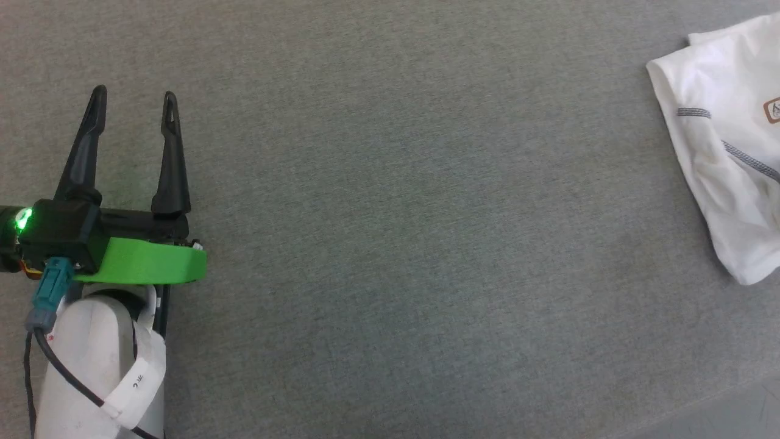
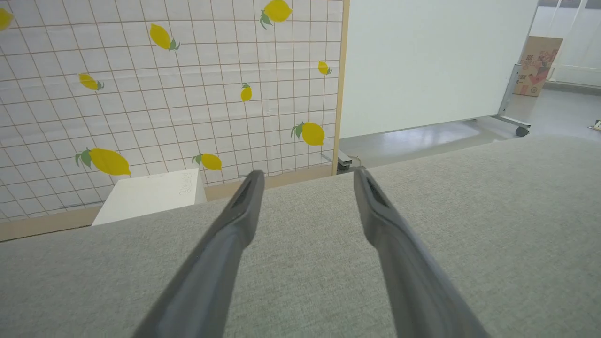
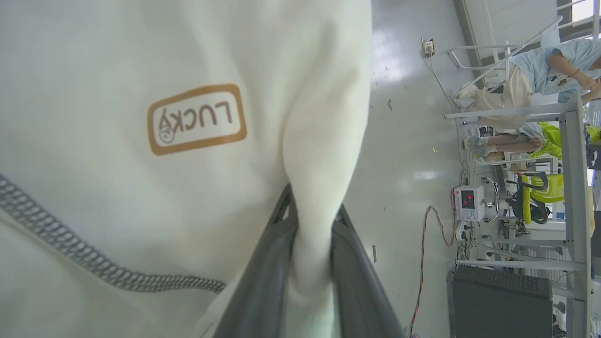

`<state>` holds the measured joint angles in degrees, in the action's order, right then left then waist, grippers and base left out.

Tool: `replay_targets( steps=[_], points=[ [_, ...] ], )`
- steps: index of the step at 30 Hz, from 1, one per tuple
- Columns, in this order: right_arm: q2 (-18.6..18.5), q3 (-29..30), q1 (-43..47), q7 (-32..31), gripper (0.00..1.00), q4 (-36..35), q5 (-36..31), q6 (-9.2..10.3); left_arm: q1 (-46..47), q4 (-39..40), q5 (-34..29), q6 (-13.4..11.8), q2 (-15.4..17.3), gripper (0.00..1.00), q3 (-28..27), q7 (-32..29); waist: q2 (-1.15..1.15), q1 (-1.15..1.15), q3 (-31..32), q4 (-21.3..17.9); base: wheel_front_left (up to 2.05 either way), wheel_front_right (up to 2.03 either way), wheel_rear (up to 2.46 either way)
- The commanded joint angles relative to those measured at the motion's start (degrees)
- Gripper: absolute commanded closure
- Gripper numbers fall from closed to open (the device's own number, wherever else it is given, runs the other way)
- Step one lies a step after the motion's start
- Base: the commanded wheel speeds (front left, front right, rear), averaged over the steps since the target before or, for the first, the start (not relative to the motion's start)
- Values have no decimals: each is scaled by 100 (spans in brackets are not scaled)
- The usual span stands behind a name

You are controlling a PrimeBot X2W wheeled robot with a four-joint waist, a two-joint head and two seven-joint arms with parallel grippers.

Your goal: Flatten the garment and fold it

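lemon-print grid wall (image 2: pixel 141 117) | white panel (image 2: pixel 432 61) on castors | glossy grey floor (image 3: pixel 404 141) | grey fabric tabletop (image 1: pixel 396 213)

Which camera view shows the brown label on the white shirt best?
The right wrist view: the brown label on the garment is large and close, its word LUCKY readable upside down. The head view catches just a sliver of it at the right edge. The left wrist view faces the grey surface.

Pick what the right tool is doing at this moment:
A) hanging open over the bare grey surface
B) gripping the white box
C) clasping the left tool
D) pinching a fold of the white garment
D: the right wrist view shows the right tool closed on a bunched fold of the garment.
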<state>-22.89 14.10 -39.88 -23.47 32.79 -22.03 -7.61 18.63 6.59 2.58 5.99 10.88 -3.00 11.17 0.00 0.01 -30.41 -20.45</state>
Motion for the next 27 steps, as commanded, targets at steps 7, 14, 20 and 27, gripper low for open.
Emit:
replay_targets(
  steps=[7, 14, 20, 27],
  points=[
    [177, 556, -51, 463, 0, 313, -500, 12, -77, -267, 86, -48, -78, 0, 63, 127, 0, -1, 423, 256, 0, 0, 0],
    [337, 733, 213, 1508, 0, 196, -8, 12, -371, -825, 312, -115, -388, 0, 138, 320, 0, -1, 1333, 575, 0, 0, 0],
    [715, 455, 787, 2233, 0, -300, 1077, 12, -657, -1227, 536, -111, -583, 0, 236, 374, 0, -1, 2007, 974, 0, 0, 0],
    [1021, -4, 1892, 2663, 0, -1385, 2162, 12, -804, -1531, 673, -116, -710, 0, 382, 381, 0, -1, 2504, 1541, 0, 0, 0]
  ],
)
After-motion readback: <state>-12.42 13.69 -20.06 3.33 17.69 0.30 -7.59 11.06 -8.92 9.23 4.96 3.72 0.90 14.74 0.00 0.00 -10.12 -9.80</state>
